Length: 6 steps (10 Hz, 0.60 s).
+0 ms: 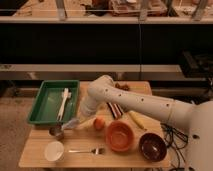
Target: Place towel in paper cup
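My gripper (75,123) is at the end of the white arm, low over the left middle of the wooden table (30,159). It is shut on a small pale towel (69,124) that sticks out to the left of it. The white paper cup (54,150) stands upright and open at the table's front left, below and a little left of the gripper. The towel hangs above a small metal cup (56,132), apart from the paper cup.
A green tray (42,102) with white utensils lies at the back left. An orange fruit (100,122), an orange bowl (120,136), a dark bowl (152,146), a banana (136,120) and a fork (87,150) lie on the table.
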### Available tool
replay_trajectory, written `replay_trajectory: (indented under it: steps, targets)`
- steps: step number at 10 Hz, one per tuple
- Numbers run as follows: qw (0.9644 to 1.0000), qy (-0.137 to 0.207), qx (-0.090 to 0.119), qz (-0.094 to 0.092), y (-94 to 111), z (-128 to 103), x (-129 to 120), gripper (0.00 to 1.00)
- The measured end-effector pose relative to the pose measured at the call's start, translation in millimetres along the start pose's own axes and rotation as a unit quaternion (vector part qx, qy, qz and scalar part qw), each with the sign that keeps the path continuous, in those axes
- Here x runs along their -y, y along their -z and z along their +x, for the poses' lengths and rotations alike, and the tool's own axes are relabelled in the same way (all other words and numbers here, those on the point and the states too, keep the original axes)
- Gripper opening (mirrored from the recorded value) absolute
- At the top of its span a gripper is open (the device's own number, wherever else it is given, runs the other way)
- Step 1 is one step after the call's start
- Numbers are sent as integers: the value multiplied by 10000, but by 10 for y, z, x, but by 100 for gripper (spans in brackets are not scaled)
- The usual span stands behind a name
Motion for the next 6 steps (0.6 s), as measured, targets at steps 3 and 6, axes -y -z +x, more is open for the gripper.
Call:
replay_trajectory:
  steps: [3, 6]
  targets:
    - [10000, 44, 42, -46, 44, -70, -32, 0]
    - [9994, 211, 235, -155, 36, -134, -46, 0]
